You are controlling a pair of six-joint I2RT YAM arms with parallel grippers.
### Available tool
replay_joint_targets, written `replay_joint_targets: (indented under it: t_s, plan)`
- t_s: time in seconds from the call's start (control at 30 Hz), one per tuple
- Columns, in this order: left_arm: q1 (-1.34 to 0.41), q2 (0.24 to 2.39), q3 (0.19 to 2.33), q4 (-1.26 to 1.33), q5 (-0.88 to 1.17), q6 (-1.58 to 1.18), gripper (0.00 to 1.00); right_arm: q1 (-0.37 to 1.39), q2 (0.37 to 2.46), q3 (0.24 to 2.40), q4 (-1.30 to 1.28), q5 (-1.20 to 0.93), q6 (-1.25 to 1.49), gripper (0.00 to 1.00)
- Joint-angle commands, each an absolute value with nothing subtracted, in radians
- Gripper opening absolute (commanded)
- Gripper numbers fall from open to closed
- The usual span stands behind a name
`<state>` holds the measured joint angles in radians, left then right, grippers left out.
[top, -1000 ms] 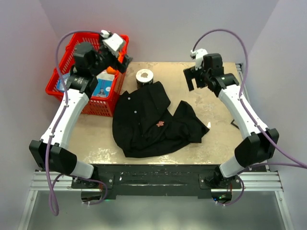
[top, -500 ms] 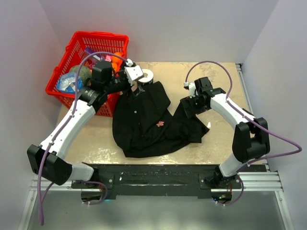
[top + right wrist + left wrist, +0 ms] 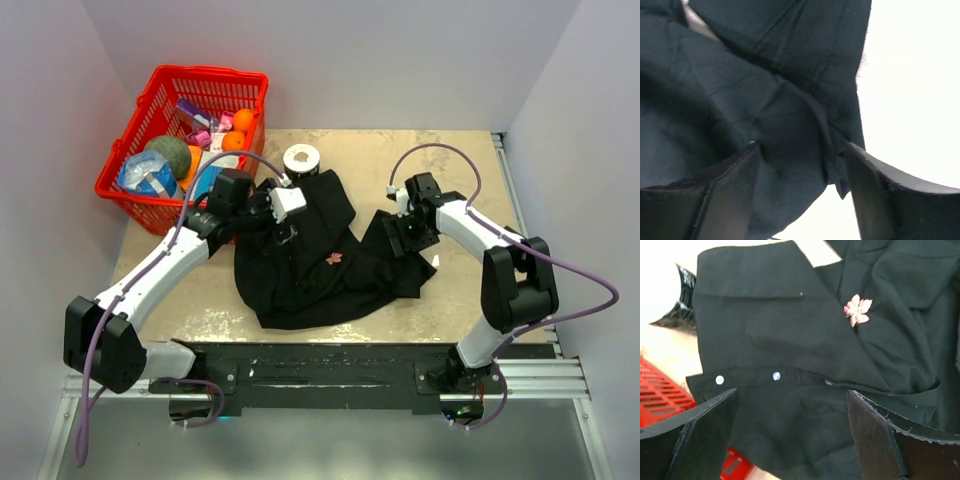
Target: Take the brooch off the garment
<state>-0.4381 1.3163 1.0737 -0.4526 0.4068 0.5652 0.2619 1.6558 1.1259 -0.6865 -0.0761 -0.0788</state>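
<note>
Garment (image 3: 300, 265): plain black w/ small white buttons (image 3: 776, 376). Brooch (image 3: 857, 310): reddish-pink, pale speckles. Table (image 3: 460, 290): tan, mottled. Basket (image 3: 208, 71), far-left corner: red mesh, w/ bright orange oranges (image 3: 243, 120) inside. Arms (image 3: 150, 280): white w/ black joints. Cables (image 3: 435, 147): purple.

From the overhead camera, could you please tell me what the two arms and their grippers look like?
Both arms have white shells with black joints: left arm, right arm. A purple cable loops along each. The left gripper and right gripper have broad, matte black fingers with worn, chipped edges.
</note>
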Motion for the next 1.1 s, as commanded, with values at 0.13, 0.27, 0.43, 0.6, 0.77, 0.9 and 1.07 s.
replay_joint_targets:
  t_s: [0.13, 0.27, 0.43, 0.6, 0.77, 0.9, 1.07]
  plan:
    - [-0.437, 1.284, 1.103, -0.359, 0.379, 0.503, 0.93, 0.247, 1.732, 1.253, -0.711, -0.268, -0.185, 0.35]
    - [-0.437, 1.341, 1.264, -0.332, 0.42, 0.336, 0.94, 0.233, 1.691, 1.405, -0.787, -0.189, -0.271, 0.0]
    - [-0.437, 1.413, 1.345, -0.244, 0.365, 0.226, 0.95, 0.193, 1.579, 1.52, -0.785, -0.043, -0.429, 0.0]
    - [-0.436, 1.482, 1.376, -0.195, 0.308, 0.129, 0.95, 0.187, 1.433, 1.461, -0.628, 0.075, -0.535, 0.0]
    - [-0.437, 1.561, 1.387, -0.152, 0.328, 0.015, 0.94, 0.187, 1.365, 1.396, -0.624, 0.121, -0.532, 0.0]
    - [-0.439, 1.652, 1.359, -0.141, 0.278, -0.041, 0.92, 0.187, 1.335, 1.345, -0.615, 0.167, -0.537, 0.0]
    - [-0.44, 1.706, 1.301, -0.083, 0.249, -0.04, 0.91, 0.186, 1.293, 1.35, -0.574, 0.23, -0.543, 0.0]
